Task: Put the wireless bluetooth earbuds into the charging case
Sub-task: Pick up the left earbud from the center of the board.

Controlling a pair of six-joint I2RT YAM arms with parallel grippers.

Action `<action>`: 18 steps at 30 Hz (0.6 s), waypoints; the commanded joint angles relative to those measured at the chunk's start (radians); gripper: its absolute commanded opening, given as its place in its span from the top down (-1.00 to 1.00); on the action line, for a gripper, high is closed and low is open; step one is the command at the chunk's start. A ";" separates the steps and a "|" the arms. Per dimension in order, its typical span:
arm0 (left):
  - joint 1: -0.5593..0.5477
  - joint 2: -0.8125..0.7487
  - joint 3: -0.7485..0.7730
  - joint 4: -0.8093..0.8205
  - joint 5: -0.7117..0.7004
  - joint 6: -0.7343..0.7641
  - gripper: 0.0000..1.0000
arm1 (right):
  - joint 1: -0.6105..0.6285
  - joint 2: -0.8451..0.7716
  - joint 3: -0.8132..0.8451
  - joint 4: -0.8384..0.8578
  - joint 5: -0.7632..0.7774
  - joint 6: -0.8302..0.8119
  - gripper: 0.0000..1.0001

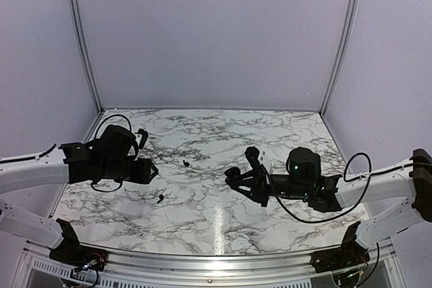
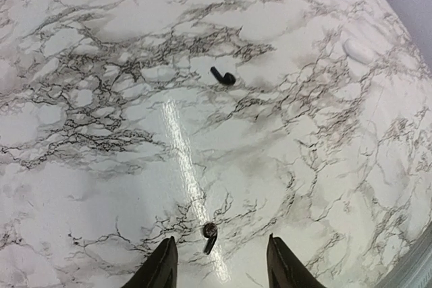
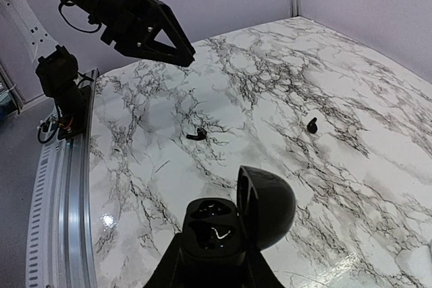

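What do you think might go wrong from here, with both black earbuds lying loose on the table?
The nearer black earbud is tiny and lies just ahead of the open left gripper; a pinch may flick it across the glossy table. The open charging case, gripped by the right gripper, has small sockets; a tilted earbud may miss and drop.

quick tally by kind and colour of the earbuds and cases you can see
black earbuds: 2
black charging case, lid open: 1
white pebble-like thing, kind unclear: 1
total: 4
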 commanded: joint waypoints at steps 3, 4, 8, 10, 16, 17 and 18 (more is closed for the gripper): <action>0.008 0.228 0.181 -0.253 0.051 0.052 0.07 | -0.004 -0.037 0.009 -0.016 -0.044 -0.036 1.00; 0.010 0.260 0.200 -0.268 0.061 0.069 0.07 | -0.004 -0.043 0.005 -0.016 -0.050 -0.040 1.00; 0.013 0.392 0.285 -0.326 0.093 0.130 0.08 | -0.004 -0.068 0.002 -0.028 -0.050 -0.056 1.00; 0.014 0.439 0.317 -0.353 0.094 0.151 0.08 | -0.004 -0.077 -0.001 -0.033 -0.047 -0.059 1.00; 0.014 0.545 0.367 -0.419 0.098 0.200 0.10 | -0.004 -0.090 -0.013 -0.032 -0.042 -0.060 1.00; 0.014 0.554 0.368 -0.422 0.098 0.204 0.09 | -0.004 -0.091 -0.017 -0.029 -0.041 -0.060 1.00; 0.014 0.562 0.370 -0.424 0.094 0.208 0.09 | -0.004 -0.091 -0.019 -0.028 -0.040 -0.060 1.00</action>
